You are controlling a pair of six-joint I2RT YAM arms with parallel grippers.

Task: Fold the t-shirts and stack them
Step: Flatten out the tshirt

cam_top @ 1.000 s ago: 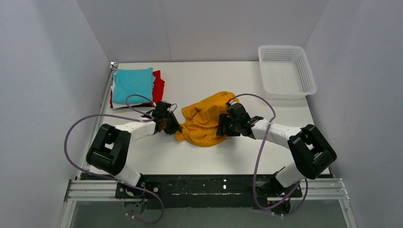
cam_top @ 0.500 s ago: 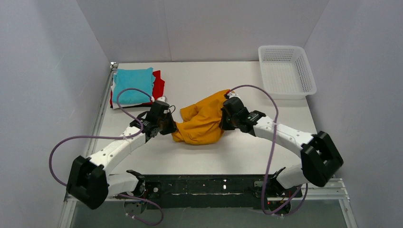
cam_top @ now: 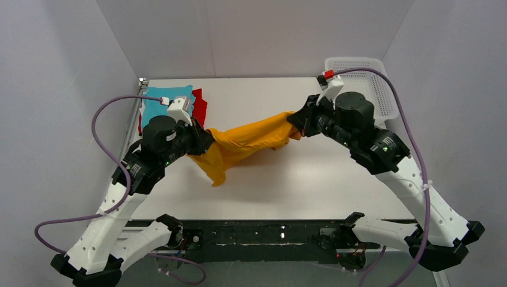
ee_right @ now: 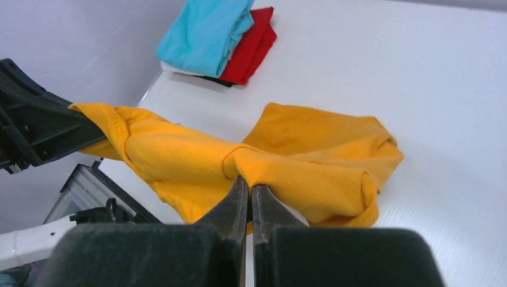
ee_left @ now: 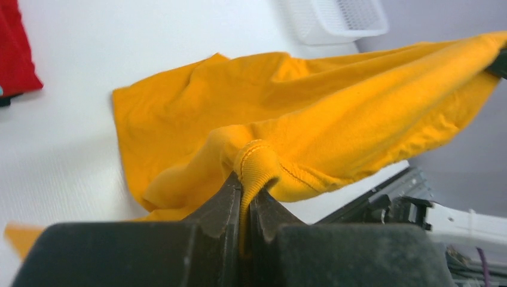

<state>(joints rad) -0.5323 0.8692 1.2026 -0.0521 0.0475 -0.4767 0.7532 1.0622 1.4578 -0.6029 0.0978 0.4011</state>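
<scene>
left end effector (ee_left: 245, 179): fingers pressed together on a ribbed hem fold at one end of the mustard-orange t-shirt (cam_top: 245, 140).
right end effector (ee_right: 248, 179): pinched tight on a bunched fold at the shirt's other end.
shirt position: strung like a rope between the two grips above the tabletop (cam_top: 281, 185), sagging in the middle, with loose cloth trailing down onto the surface.
handling: it looks light, limp and not fragile. It should drape and bunch wherever nothing supports it, and the knit seems unlikely to slide out of a firm pinch.
where to hold: probably at seam lines, such as hem corners or shoulders, so the cloth opens into a flat sheet. Both grips now sit on gathered folds, so a regrasp looks likely.
folded stack: turquoise t-shirt (cam_top: 158, 101) lying on the red t-shirt (cam_top: 200, 109) at the far-left corner, with white and black edges beneath.
basket (cam_top: 354, 60): far right, partly behind the right arm.
</scene>
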